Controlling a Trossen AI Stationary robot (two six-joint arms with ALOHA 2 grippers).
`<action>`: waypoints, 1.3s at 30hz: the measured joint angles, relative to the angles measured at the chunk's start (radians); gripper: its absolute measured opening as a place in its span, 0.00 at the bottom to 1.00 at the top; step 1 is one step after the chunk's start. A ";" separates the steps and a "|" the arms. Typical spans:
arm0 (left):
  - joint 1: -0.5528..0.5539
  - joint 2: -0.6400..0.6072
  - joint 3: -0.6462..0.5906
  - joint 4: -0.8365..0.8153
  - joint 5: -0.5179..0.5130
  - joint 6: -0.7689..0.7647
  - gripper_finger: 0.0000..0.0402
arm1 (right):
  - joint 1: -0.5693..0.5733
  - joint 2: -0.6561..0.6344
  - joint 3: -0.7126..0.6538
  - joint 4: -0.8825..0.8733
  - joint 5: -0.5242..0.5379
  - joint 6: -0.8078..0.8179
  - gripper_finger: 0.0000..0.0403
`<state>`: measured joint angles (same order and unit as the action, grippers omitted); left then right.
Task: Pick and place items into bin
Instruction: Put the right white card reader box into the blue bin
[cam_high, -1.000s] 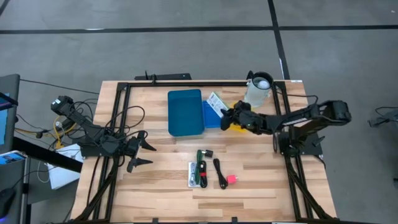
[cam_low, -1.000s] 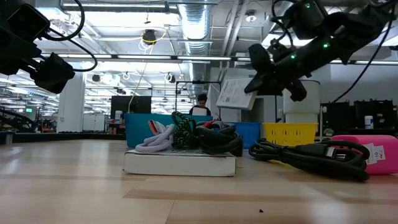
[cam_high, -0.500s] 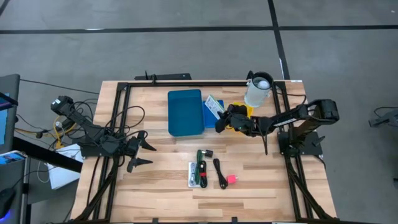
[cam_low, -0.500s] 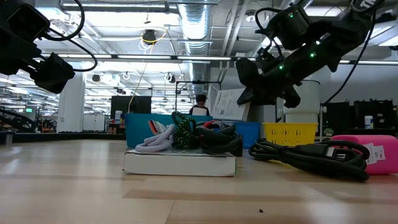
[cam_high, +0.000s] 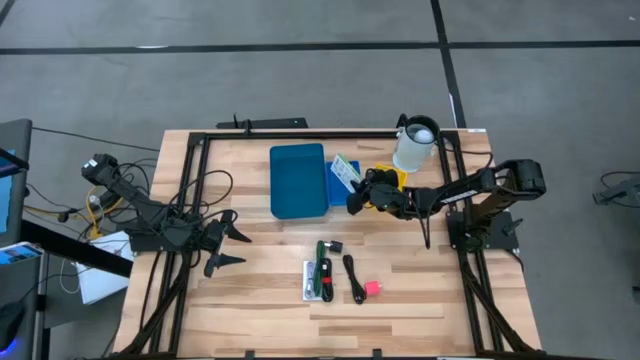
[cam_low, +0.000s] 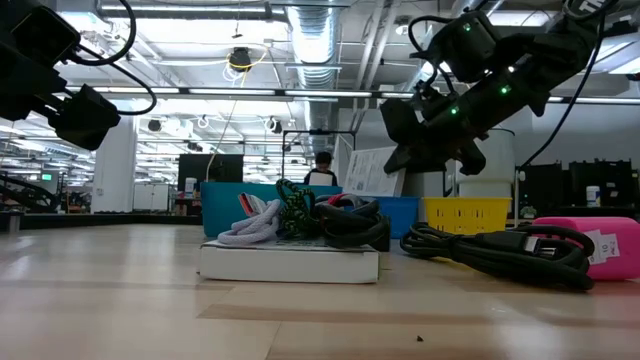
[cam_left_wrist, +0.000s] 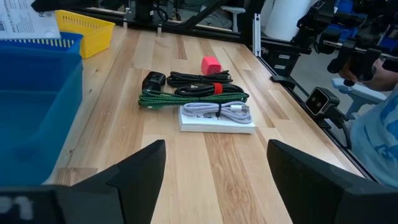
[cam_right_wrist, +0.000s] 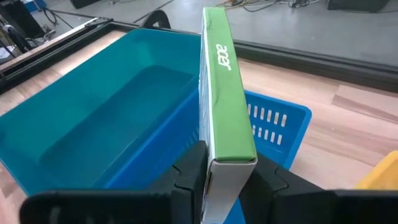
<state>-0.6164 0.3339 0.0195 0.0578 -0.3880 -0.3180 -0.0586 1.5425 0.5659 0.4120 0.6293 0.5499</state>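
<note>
Green-edged box (cam_right_wrist: 224, 93) pinched by right tool (cam_right_wrist: 225, 168) over small blue basket (cam_right_wrist: 280, 121) | left tool (cam_high: 228, 248) spread, low over table

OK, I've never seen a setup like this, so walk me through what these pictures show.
Two dark robot arms work at a wooden table. One camera looks straight down, one sits at table-top height, and one rides on each wrist.

The right gripper is shut on a flat white and green box, printed "acer", holding it on edge over the small blue basket, beside the large blue bin. The left gripper waits open near the table's left side.

A yellow basket and a white jug stand by. Still on the wood: bundled cables, a flat white packet and a small red piece.
</note>
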 joint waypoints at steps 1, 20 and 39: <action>0.000 0.000 0.000 0.000 0.000 0.000 0.67 | 0.000 0.000 0.000 -0.001 -0.002 0.000 0.17; 0.000 0.000 0.000 0.000 0.000 0.000 0.67 | 0.000 0.000 0.000 -0.020 -0.004 0.000 0.18; 0.000 0.000 0.000 0.000 0.000 0.000 0.67 | 0.000 0.000 0.000 -0.020 -0.022 0.000 0.18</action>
<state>-0.6167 0.3340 0.0196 0.0578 -0.3882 -0.3180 -0.0589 1.5425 0.5659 0.3923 0.6069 0.5499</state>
